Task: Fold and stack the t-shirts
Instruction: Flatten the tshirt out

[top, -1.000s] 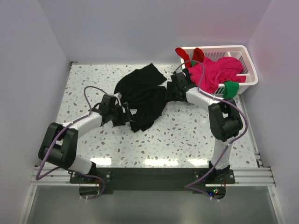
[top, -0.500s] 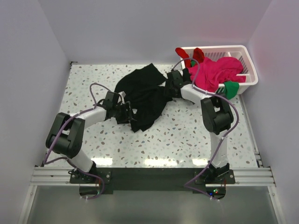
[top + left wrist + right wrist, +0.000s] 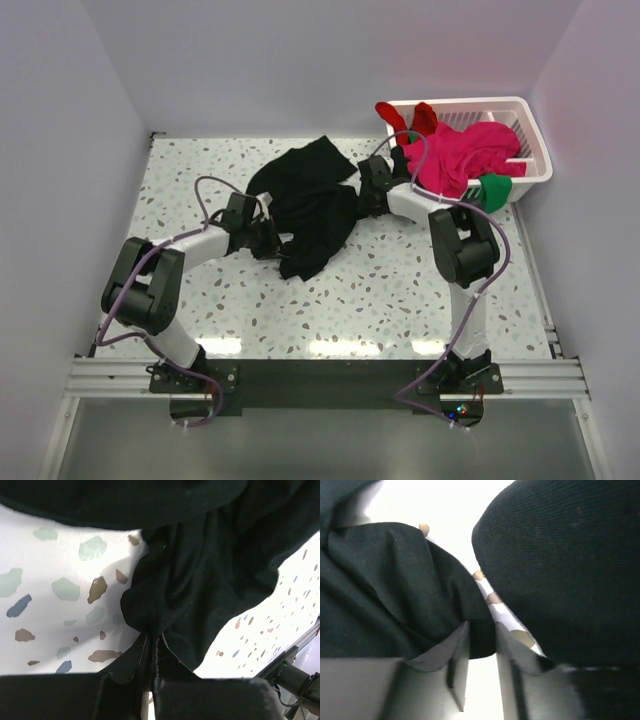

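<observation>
Since a second ago both arms have drawn inward: the left elbow has swung in toward the middle, the right elbow has done the same, and the shirt has hardly moved. At the left, the left gripper (image 3: 268, 238) lies low on the speckled table (image 3: 400, 290) at the shirt's left edge; in its wrist view its fingers (image 3: 148, 652) are pressed almost together with a bunched fold of black cloth pinched between them. The black t-shirt (image 3: 310, 200) lies crumpled in the middle of the table between the two grippers, wider at the far end and narrowing to a point toward the near side. At its right edge the right gripper (image 3: 365, 185) rests on the cloth; its wrist view shows the fingers (image 3: 460, 650) set a narrow gap apart, with a fold of the black fabric caught in that gap. Further right, in the far corner, the white basket (image 3: 530, 130) holds a magenta-pink shirt (image 3: 465, 155), with a red shirt (image 3: 410, 118) hanging over its left rim and a green shirt (image 3: 493, 188) draped over its near rim.
</observation>
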Available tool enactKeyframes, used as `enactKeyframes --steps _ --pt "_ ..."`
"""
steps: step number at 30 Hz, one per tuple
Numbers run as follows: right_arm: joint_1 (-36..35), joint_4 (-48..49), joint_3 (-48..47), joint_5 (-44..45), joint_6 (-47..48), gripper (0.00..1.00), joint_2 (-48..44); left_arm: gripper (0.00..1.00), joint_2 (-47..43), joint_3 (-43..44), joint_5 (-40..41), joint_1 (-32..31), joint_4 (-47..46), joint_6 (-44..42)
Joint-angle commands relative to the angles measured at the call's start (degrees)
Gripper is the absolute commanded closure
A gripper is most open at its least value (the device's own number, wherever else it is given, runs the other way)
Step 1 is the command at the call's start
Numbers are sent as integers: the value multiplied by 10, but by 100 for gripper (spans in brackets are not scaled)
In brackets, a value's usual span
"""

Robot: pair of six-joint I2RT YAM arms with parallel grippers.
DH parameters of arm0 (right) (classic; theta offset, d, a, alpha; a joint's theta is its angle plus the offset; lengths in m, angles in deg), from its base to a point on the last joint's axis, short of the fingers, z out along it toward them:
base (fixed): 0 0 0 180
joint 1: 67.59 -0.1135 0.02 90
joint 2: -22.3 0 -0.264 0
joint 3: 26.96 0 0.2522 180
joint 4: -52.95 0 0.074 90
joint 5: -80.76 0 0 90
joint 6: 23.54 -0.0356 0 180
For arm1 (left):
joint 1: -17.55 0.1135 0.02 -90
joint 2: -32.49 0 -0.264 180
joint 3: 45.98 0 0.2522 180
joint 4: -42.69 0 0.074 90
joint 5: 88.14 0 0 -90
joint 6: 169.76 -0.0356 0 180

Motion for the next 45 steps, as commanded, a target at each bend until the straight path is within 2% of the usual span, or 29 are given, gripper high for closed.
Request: enactKeyframes --steps 1,2,3,4,8,11,15,17,22,26,28,31,35,38,41,42,44,45 --pt "-1 -20 -1 -31 -9 76 14 100 -38 40 6 -2 -10 -6" --pt "-1 -22 -6 -34 -8 83 13 100 -45 45 12 0 -4 -8" --pt "-2 -27 -8 -36 -8 98 6 100 -52 57 18 5 3 -12" --pt "-2 -30 -10 -37 -7 100 1 100 -72 63 33 9 23 -15" --pt "-1 -71 -38 -40 11 100 -51 100 -144 99 76 62 85 -32" --pt "-1 -106 -73 -43 27 100 -112 100 -201 141 106 144 133 -53" --pt "3 -156 -135 -28 35 100 -187 100 -228 256 189 186 225 -110" --pt "8 -186 -178 -17 37 100 -229 100 -228 313 203 215 249 -126" --pt "10 -220 -237 9 52 100 -323 100 -242 410 265 237 315 -148" --pt "10 -221 -241 39 69 100 -422 100 -262 489 329 240 351 -164" --pt "10 -219 -233 62 78 100 -448 100 -273 501 340 241 353 -166" --pt "11 -212 -212 77 87 100 -485 100 -276 489 304 241 342 -158" --pt "10 -215 -158 81 86 100 -509 100 -253 392 254 242 302 -142" --pt "10 -233 -92 81 75 100 -515 94 -195 362 242 250 252 -150" --pt "10 -233 -15 74 59 100 -515 79 -79 402 208 262 228 -159" --pt "11 -231 1 69 53 100 -515 69 -16 421 194 264 232 -160" --pt "12 -226 38 63 43 100 -511 50 36 478 187 266 252 -160" --pt "11 -224 48 62 32 100 -511 37 58 486 181 266 259 -159"
